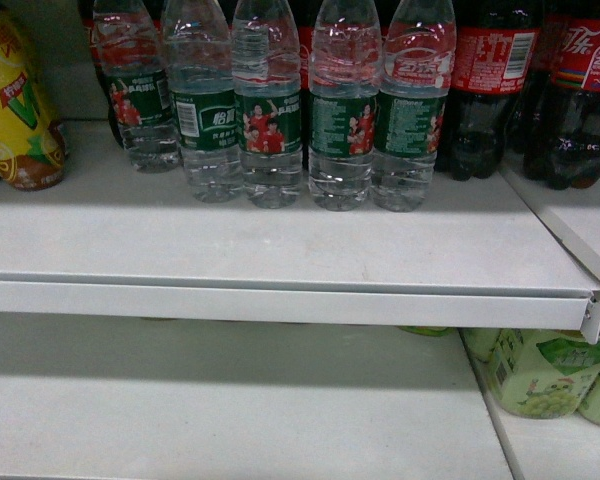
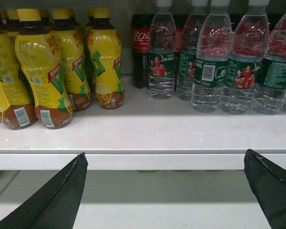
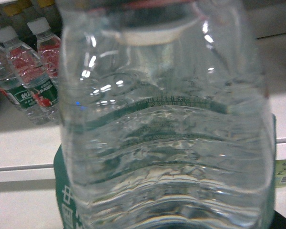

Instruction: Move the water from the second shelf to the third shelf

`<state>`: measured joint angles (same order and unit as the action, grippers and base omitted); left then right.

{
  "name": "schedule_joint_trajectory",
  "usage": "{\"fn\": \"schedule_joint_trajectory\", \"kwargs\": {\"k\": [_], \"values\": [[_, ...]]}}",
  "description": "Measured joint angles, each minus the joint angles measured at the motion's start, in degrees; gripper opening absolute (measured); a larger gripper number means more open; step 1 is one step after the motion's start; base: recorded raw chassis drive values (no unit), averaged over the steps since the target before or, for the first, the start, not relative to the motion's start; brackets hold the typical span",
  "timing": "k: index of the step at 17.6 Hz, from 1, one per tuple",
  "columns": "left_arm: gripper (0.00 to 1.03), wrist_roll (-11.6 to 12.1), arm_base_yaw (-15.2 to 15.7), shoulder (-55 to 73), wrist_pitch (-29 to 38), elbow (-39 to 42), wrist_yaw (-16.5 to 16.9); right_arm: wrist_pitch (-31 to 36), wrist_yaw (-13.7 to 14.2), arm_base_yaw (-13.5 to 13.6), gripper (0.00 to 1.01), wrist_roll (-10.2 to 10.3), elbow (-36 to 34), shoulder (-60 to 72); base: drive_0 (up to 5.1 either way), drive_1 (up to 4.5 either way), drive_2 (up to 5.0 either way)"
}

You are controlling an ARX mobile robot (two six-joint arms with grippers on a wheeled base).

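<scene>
One bottle: a water bottle [image 3: 162,124] is seen filling the right wrist view, pressed close to the lens, its green label at the lower edge.
Right claw: not itself visible; the bottle is judged to be clamped in it, though the fingers cannot be made out.
Left claw [image 2: 174,191]: spread wide, nothing held, its two black fingers [image 2: 52,195] framed below the edge of the upper shelf [image 2: 143,138].
Row left behind: five water bottles [image 1: 270,110] are shown standing on that shelf, between yellow tea bottles [image 2: 43,71] and cola bottles [image 1: 490,80].
Step in hand: the carry is judged under way, the bottle off the shelf and not yet put down.
Next move: the bottle needs to be lowered upright onto the bare lower shelf [image 1: 230,400], clear of the shelf lip above, before being let go.
</scene>
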<state>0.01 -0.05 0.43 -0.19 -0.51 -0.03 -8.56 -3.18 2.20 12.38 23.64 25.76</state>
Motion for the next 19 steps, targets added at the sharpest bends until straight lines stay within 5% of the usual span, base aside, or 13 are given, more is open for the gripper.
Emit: {"fn": "schedule_joint_trajectory", "kwargs": {"k": [19], "values": [[0.98, -0.02, 0.00, 0.00, 0.02, 0.00, -0.13, 0.00, 0.09, 0.00, 0.42, -0.20, -0.20, -0.02, 0.0, 0.00, 0.0]]}}
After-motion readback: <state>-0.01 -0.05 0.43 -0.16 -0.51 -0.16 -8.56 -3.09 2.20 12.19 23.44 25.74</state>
